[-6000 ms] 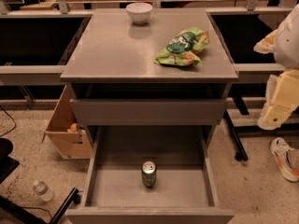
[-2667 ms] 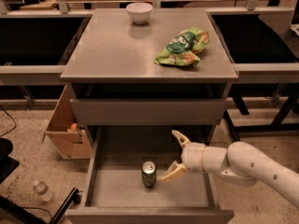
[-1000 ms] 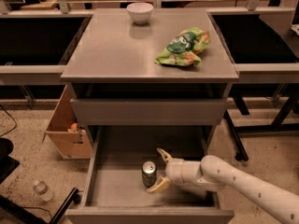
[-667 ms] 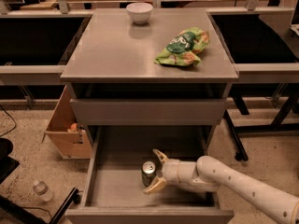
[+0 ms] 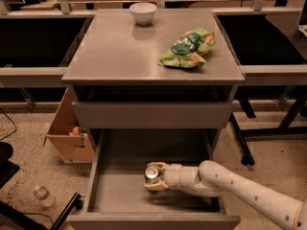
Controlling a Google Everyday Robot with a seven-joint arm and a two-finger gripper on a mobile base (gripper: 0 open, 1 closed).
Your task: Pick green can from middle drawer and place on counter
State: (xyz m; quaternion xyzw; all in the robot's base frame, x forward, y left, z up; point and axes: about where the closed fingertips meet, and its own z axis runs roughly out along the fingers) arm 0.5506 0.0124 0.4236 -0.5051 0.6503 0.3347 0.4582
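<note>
The green can [image 5: 151, 172] stands upright on the grey floor of the open middle drawer [image 5: 120, 190], its silver top showing. My gripper [image 5: 154, 176] reaches in from the right at the end of the white arm [image 5: 240, 190]. Its two tan fingers [image 5: 157, 166] sit on either side of the can and are closing, not yet closed on its body. The can still rests on the drawer floor. The counter [image 5: 120, 51] is the grey cabinet top above the drawers.
A green snack bag [image 5: 188, 48] lies on the counter's right side and a white bowl [image 5: 143, 12] stands at its back edge. A cardboard box [image 5: 72, 133] sits on the floor left of the cabinet, and a plastic bottle [image 5: 43, 195] lies nearby. The shut upper drawer front [image 5: 151, 115] overhangs the open drawer.
My gripper moved left across the drawer from the right until its fingers straddled the can, then the fingers narrowed towards it. The can has not moved.
</note>
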